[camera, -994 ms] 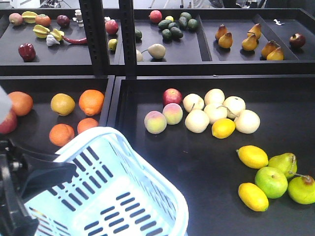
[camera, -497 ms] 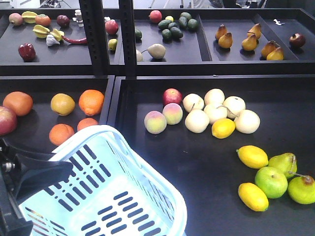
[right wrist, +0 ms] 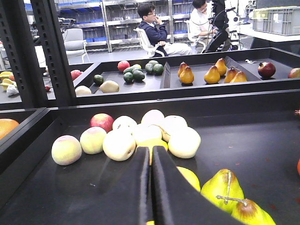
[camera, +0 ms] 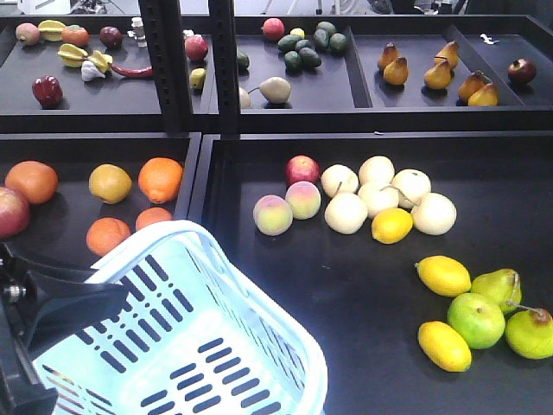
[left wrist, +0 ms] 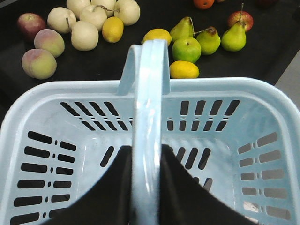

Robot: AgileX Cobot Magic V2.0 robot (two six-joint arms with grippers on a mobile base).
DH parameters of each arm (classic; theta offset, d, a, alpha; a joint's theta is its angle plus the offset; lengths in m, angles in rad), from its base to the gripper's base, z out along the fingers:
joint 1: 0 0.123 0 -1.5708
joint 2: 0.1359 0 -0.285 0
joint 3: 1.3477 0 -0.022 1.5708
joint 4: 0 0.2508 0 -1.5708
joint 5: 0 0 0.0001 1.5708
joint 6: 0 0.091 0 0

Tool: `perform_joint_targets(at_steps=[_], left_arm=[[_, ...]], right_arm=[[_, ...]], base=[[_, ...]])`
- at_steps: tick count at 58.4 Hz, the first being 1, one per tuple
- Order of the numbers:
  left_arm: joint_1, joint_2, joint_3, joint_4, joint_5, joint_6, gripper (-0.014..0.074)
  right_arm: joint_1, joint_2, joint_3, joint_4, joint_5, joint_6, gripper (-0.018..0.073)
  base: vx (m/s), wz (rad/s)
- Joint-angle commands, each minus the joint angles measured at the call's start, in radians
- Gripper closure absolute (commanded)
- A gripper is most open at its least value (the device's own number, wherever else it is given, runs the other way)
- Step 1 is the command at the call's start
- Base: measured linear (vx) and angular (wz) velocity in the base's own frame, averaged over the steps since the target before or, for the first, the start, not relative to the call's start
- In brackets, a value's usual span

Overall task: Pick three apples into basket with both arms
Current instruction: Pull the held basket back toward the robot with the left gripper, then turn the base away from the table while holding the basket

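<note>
The pale blue basket (camera: pixel 173 346) hangs tilted at the lower left, with nothing inside it. My left gripper (left wrist: pixel 146 149) is shut on its hoop handle (left wrist: pixel 149 93), one black finger on each side. A dark red apple (camera: pixel 302 169) lies beside two peaches in the middle tray; the left wrist view shows this apple (left wrist: pixel 29 24) beyond the basket rim. Another red apple (camera: pixel 7 212) lies at the left edge by the oranges, and a third apple (left wrist: pixel 240 19) sits behind the pears. My right gripper (right wrist: pixel 151 151) is shut on nothing, low over the tray and pointing at the pale fruit pile.
Oranges (camera: pixel 161 178) fill the left tray. White pears (camera: pixel 378 197), lemons (camera: pixel 443 275) and green pears (camera: pixel 497 287) lie in the middle tray. A black post (camera: pixel 164 60) and a tray divider (camera: pixel 197 173) stand behind the basket. The upper shelf holds mixed fruit.
The basket has hardly moved. A grey part at the left edge has left the view, uncovering the orange and the red apple there.
</note>
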Motion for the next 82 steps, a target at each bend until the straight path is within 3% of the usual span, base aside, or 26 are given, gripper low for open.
perform_joint_targets(at_steps=[1, 82], left_arm=[[-0.005, -0.012, -0.03, -0.029, -0.086, -0.01, 0.0602], [-0.005, -0.012, -0.03, -0.029, -0.086, -0.01, 0.0602]], right_arm=[[-0.004, -0.012, 0.011, -0.012, -0.072, -0.002, 0.0565], [-0.004, -0.012, 0.011, -0.012, -0.072, -0.002, 0.0565]], base=[[0.0, 0.0], [-0.04, 0.15]])
